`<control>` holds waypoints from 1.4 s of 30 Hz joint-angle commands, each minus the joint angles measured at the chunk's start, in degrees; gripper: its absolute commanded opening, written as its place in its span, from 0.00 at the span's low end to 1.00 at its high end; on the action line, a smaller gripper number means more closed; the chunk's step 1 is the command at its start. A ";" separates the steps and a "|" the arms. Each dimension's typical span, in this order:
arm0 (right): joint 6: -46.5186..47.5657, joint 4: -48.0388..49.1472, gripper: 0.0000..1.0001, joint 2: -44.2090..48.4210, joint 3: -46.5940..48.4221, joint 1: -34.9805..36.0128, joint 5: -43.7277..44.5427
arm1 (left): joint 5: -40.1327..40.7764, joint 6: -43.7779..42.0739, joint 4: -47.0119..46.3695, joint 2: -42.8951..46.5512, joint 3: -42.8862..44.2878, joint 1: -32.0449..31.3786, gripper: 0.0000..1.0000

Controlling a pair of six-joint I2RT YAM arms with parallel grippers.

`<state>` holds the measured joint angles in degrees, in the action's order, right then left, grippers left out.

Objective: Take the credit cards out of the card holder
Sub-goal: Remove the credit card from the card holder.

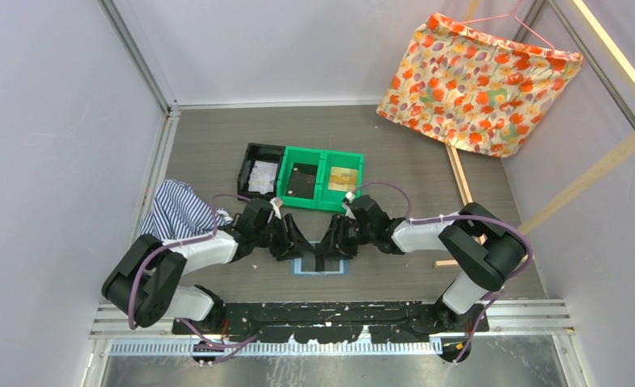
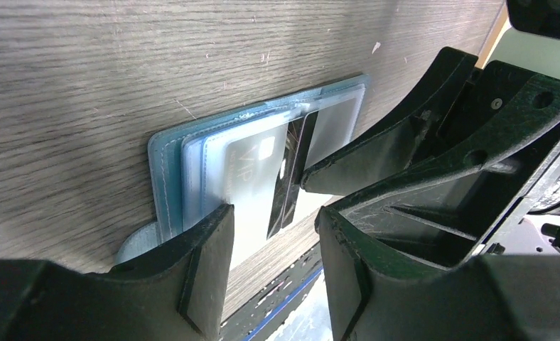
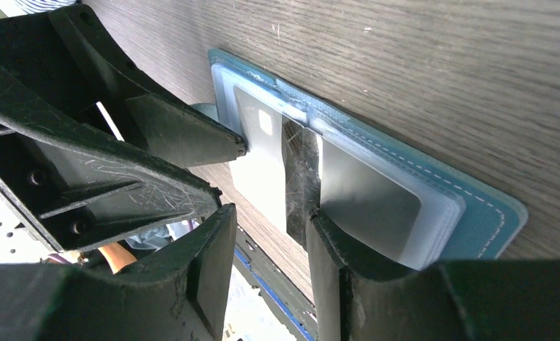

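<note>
The teal-blue card holder [image 2: 165, 177] lies open on the table at its near edge, its clear sleeves facing up; it also shows in the right wrist view [image 3: 476, 206] and, mostly covered by the grippers, in the top view [image 1: 300, 268]. A whitish card [image 2: 252, 160] sits in a sleeve. A dark strip runs along the middle fold [image 3: 300, 177]. My left gripper [image 2: 273, 213] is open, one finger on the left sleeves. My right gripper [image 3: 270, 213] is open, one finger on the right sleeves. The two grippers meet tip to tip [image 1: 314, 242].
A green two-part bin [image 1: 321, 179] stands behind the grippers, with a dark item in one part and a gold card in the other. A black bin [image 1: 246, 165] is to its left. A striped cloth [image 1: 181, 211] lies at the left. A floral cloth [image 1: 479, 81] hangs at the back right.
</note>
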<state>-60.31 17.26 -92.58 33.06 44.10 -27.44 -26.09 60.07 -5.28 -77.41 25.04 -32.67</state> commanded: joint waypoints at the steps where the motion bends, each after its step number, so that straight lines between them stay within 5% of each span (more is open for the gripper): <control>1: 1.74 -3.67 0.47 -0.77 3.42 0.30 0.53 | 4.16 -2.64 3.74 -1.73 0.41 -0.20 0.49; 14: 6.45 -14.50 0.47 -0.59 5.15 0.37 4.32 | 5.43 -3.47 2.89 -6.48 -1.40 -0.15 0.49; 32: 1.03 7.37 0.21 -2.16 0.31 -0.42 -0.13 | 4.05 -3.47 1.37 -10.26 -0.84 -0.21 0.47; 42: -8.70 28.11 0.28 -8.30 -4.04 -2.29 -4.26 | 5.41 -3.65 4.51 -7.37 -1.77 -0.19 0.47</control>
<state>-63.05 29.47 -97.89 29.36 41.89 -30.65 -28.49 59.59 -11.03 -83.35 26.46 -32.56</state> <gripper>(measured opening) 0.264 0.468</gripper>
